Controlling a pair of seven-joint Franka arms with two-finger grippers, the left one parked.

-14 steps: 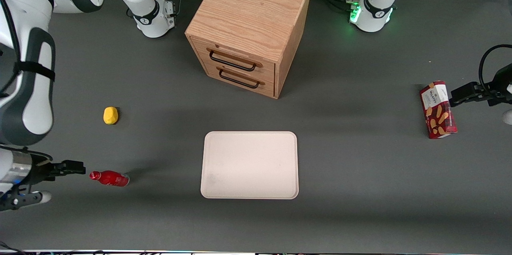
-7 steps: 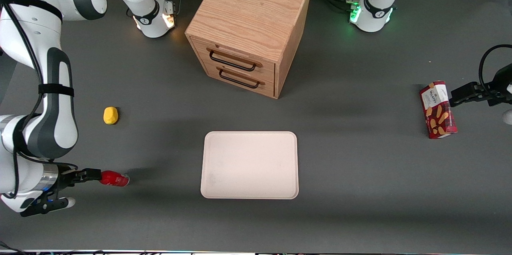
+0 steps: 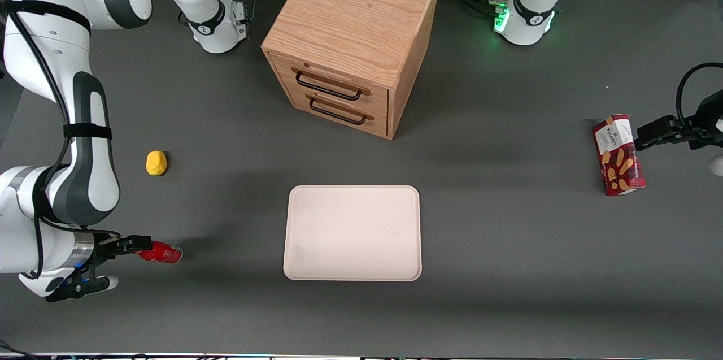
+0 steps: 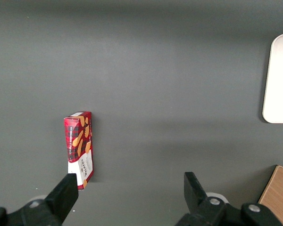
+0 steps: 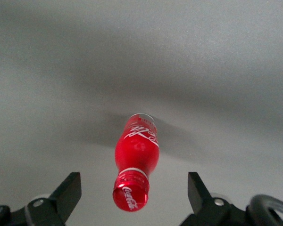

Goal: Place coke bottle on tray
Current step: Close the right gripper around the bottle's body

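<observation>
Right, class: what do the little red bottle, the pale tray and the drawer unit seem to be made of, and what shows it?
Coke bottle: probably glossy plastic; a highlight shines on its red body. It stands between the open tool's fingers.
Tray: matte cream, likely plastic or moulded fibre; no glare, rounded rim.
Drawer unit: wood or wood veneer, with visible grain; handles are dark, perhaps metal.

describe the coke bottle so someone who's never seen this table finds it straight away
Start at the cream tray in front of the wooden drawer cabinet, then look toward the working arm's end of the table. The coke bottle stands upright there, cap between the open gripper fingers. It is small and all red; the yellow lump nearby is not.
</observation>
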